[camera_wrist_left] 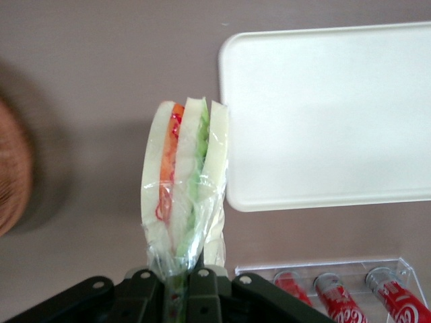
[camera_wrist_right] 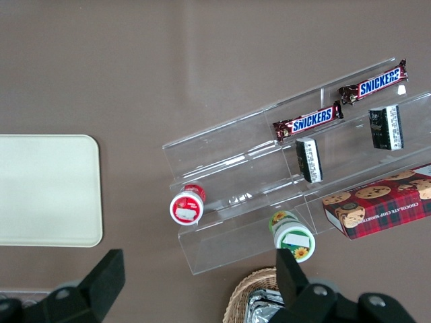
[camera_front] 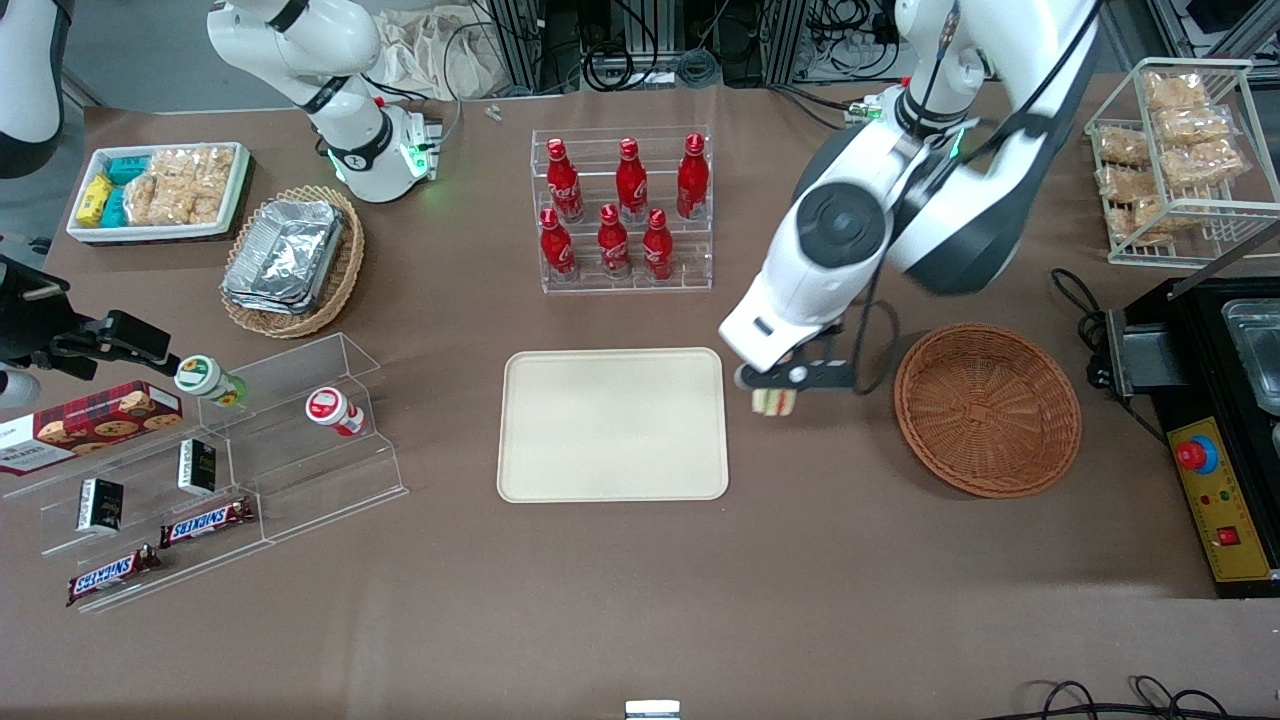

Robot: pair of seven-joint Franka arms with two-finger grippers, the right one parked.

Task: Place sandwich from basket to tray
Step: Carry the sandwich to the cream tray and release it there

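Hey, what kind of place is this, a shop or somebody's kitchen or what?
Probably a robotics lab staged as a snack counter. The gripper holds a sandwich between basket and tray; cola bottles stand in a clear rack, and cables trail beside an emergency-stop box.

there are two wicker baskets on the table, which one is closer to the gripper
The orange-brown basket, empty, beside the gripper that holds the sandwich. The tan basket of foil containers lies toward the parked arm's end.
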